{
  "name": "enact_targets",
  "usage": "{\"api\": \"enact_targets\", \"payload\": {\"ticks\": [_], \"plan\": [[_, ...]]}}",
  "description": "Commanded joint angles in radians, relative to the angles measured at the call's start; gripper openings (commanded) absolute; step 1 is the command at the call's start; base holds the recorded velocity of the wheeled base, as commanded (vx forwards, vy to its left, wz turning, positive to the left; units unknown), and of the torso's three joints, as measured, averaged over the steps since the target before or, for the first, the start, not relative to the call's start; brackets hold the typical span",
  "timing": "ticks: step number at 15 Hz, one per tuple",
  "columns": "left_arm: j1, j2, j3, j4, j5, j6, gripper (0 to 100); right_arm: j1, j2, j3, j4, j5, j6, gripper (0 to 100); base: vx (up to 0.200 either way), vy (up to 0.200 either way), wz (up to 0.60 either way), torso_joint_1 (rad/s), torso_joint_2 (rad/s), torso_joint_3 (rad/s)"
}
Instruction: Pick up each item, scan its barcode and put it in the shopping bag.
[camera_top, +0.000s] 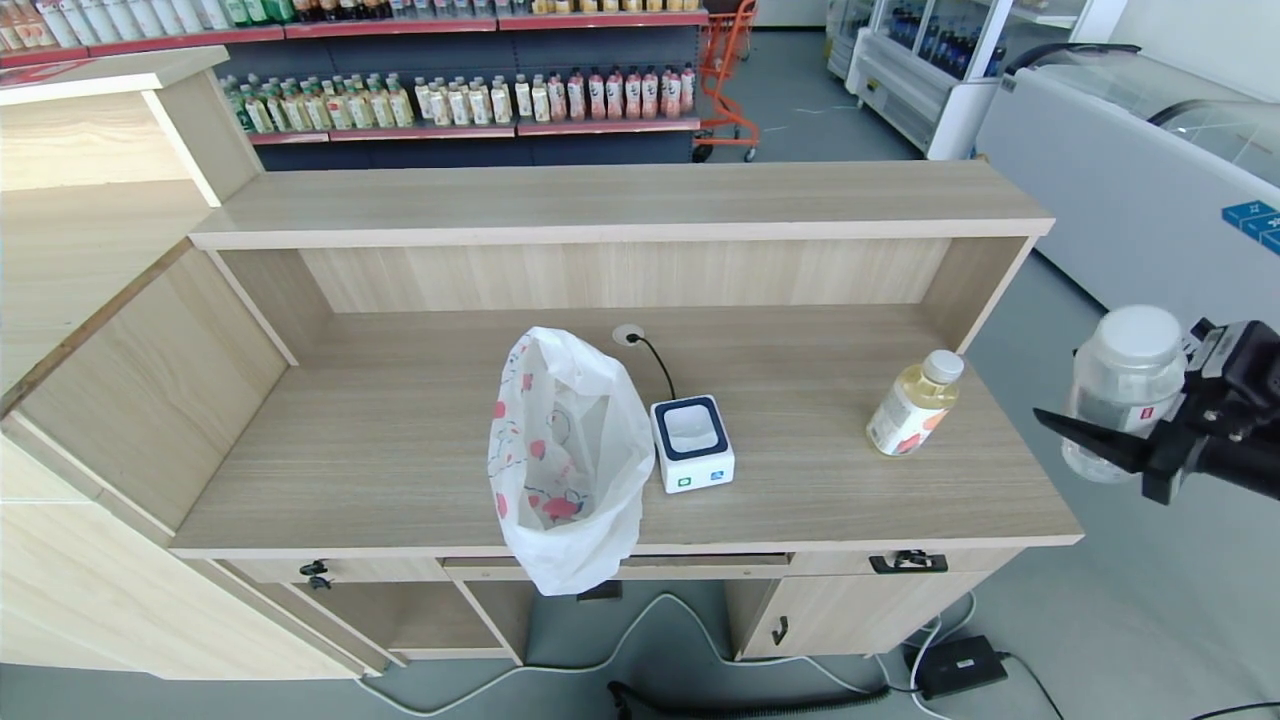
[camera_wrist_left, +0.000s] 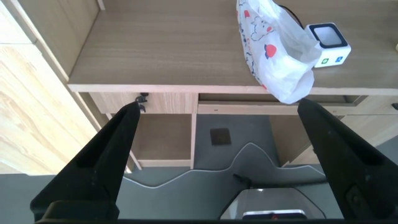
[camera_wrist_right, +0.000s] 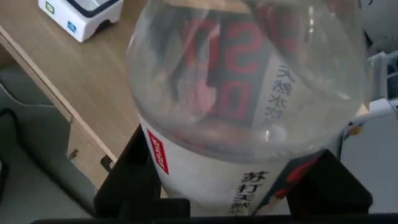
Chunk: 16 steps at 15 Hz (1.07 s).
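Note:
My right gripper (camera_top: 1128, 440) is shut on a clear water bottle (camera_top: 1122, 385) with a white cap, held upright in the air just past the counter's right end. In the right wrist view the water bottle (camera_wrist_right: 249, 93) sits between the black fingers (camera_wrist_right: 134, 180). A yellow drink bottle (camera_top: 915, 402) stands on the wooden counter (camera_top: 400, 440) at the right. The white scanner (camera_top: 692, 442) sits mid-counter, and the printed white shopping bag (camera_top: 565, 450) stands open to its left. My left gripper (camera_wrist_left: 217, 162) is open, low in front of the counter's left part, with the shopping bag (camera_wrist_left: 273, 50) and scanner (camera_wrist_left: 329, 43) beyond it.
A black cable (camera_top: 655, 365) runs from the scanner to a hole at the back. A raised shelf (camera_top: 620, 205) overhangs the counter's rear, with side walls at both ends. A white freezer (camera_top: 1130, 170) stands to the right; a power adapter (camera_top: 955, 665) and cords lie on the floor.

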<state>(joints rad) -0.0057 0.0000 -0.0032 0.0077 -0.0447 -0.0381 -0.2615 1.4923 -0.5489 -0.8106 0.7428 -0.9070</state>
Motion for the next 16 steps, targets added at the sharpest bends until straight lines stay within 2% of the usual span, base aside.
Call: {"api": "enact_targets", "payload": {"ticks": [1, 2, 5, 10, 13, 16], "plan": [[0.000, 0.000, 0.000, 0.000, 0.000, 0.000, 100, -0.127, 0.039, 0.012, 0.002, 0.000, -0.162, 0, 0.000, 0.000, 0.00, 0.000, 0.00, 0.000], [0.000, 0.000, 0.000, 0.000, 0.000, 0.000, 100, -0.150, 0.037, 0.003, 0.002, 0.010, -0.222, 0, 0.000, 0.000, 0.00, 0.000, 0.00, 0.000], [0.000, 0.000, 0.000, 0.000, 0.000, 0.000, 100, -0.159, 0.042, -0.022, -0.005, 0.081, -0.250, 0, 0.000, 0.000, 0.00, 0.000, 0.00, 0.000], [0.000, 0.000, 0.000, 0.000, 0.000, 0.000, 100, -0.159, 0.032, -0.034, -0.007, 0.110, -0.314, 0, 0.000, 0.000, 0.00, 0.000, 0.00, 0.000], [0.000, 0.000, 0.000, 0.000, 0.000, 0.000, 100, -0.154, 0.042, -0.043, -0.064, 0.107, -0.368, 0, 0.000, 0.000, 0.60, 0.005, 0.00, 0.005], [0.000, 0.000, 0.000, 0.000, 0.000, 0.000, 100, -0.078, 0.106, -0.048, -0.171, 0.106, -0.378, 0, 0.000, 0.000, 0.60, 0.002, 0.00, 0.001]]}}
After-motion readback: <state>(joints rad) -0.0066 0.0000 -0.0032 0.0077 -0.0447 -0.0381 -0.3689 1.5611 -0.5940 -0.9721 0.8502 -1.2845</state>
